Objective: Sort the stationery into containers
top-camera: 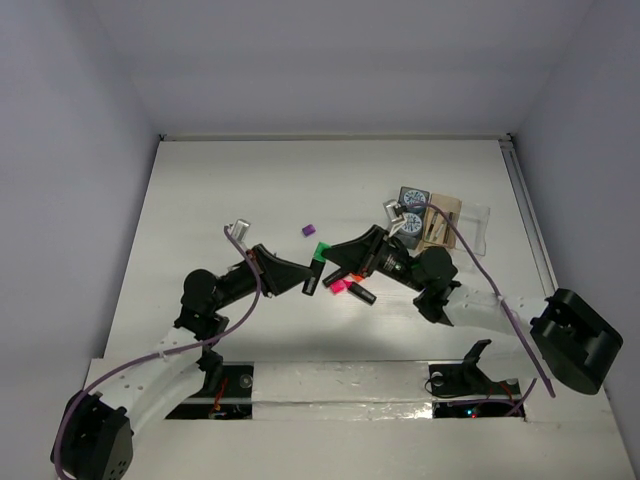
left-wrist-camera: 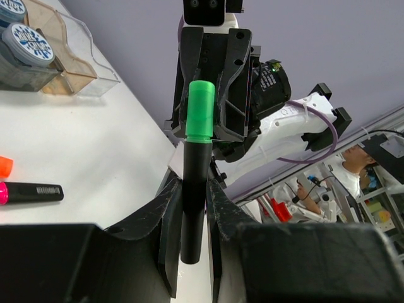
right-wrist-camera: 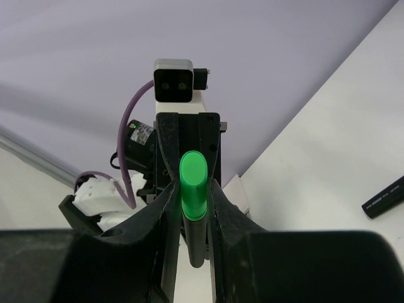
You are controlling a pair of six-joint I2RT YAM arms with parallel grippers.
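Green-capped highlighter [left-wrist-camera: 193,218], left hand [left-wrist-camera: 194,184], right hand [right-wrist-camera: 192,192] gripping

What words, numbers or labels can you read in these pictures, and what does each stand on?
No text here is legible.
Lying black marker: white print on its barrel, too small to read.
Round blue-and-white piece: pattern only, no characters made out.

LIGHT: bright, even, from overhead onto your white table [top-camera: 230,200]; far walls [top-camera: 330,60] look greyer | SHADOW: soft, faint, pooled mid-table | GLARE: slight sheen on the clear box [left-wrist-camera: 95,71] | FOCUS: green-capped highlighter [left-wrist-camera: 201,120] sharp; your closest wrist foreground smears soft | EDGES: wrist views bow outward
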